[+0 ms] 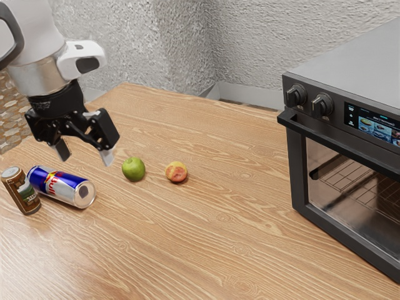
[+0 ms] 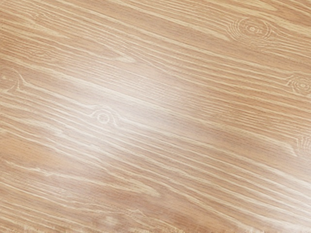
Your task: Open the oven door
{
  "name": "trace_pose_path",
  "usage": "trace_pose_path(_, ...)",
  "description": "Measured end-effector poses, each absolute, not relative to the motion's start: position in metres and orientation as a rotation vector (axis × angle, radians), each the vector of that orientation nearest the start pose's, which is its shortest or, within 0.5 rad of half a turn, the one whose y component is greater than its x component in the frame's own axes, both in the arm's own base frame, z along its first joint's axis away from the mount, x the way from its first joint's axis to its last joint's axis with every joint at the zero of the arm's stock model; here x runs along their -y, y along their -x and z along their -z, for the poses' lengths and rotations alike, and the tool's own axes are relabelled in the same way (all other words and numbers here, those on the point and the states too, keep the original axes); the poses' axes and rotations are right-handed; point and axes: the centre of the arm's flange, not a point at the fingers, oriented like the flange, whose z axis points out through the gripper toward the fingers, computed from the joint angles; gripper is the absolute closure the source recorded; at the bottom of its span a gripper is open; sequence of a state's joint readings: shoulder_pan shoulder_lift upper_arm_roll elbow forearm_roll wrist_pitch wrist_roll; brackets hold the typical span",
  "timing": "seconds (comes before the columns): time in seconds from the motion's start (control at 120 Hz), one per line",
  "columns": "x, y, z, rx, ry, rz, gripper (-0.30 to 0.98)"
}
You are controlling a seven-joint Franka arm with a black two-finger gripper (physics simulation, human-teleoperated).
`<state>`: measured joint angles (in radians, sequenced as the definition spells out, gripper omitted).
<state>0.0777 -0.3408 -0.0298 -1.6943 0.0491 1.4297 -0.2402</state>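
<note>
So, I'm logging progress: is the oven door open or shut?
Shut: the oven door stands upright against the front of the oven, under the knobs.

The oven is being cropped by the exterior view's right edge, with its door, handle, wire rack and display also being cut short. The display's small captions are being rendered too tiny to read, as is the fine print on the brown can. The arm is being clipped at upper left, the tabletop is being trimmed by both views' edges.
</note>
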Motion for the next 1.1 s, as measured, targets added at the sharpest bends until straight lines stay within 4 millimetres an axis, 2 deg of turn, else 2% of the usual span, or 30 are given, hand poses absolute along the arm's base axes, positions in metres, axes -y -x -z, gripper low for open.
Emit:
trace_pose_path(0.067,-0.026,-0.418,-0.721,0.542,3.037,0.108,0.00)
trace_pose_path(0.158,-0.030,-0.374,-0.724,0.646,2.994,0.145,0.00)
trace_pose_path(0.217,-0.032,-0.362,-0.725,0.695,2.968,0.223,0.00)
trace_pose_path(0.267,-0.018,-0.366,-0.722,0.688,2.993,0.313,0.00)
trace_pose_path(0.342,0.032,-0.370,-0.732,0.660,3.081,0.491,0.00)
trace_pose_path(0.4,0.061,-0.371,-0.737,0.653,3.157,0.579,0.00)
trace_pose_path(0.5,0.104,-0.385,-0.733,0.724,3.257,0.626,0.00)
trace_pose_path(0.542,0.121,-0.393,-0.730,0.794,3.282,0.639,0.00)
trace_pose_path(0.6,0.136,-0.403,-0.726,0.916,3.294,0.656,0.00)
trace_pose_path(0.708,0.181,-0.418,-0.716,1.057,3.329,0.664,0.00)
trace_pose_path(0.85,0.210,-0.414,-0.724,1.256,3.367,0.705,0.00)
trace_pose_path(0.933,0.226,-0.420,-0.716,1.362,3.361,0.683,0.00)
trace_pose_path(1.05,0.248,-0.438,-0.695,1.508,3.333,0.645,0.00)
trace_pose_path(1.1,0.257,-0.447,-0.694,1.571,3.324,0.647,0.00)
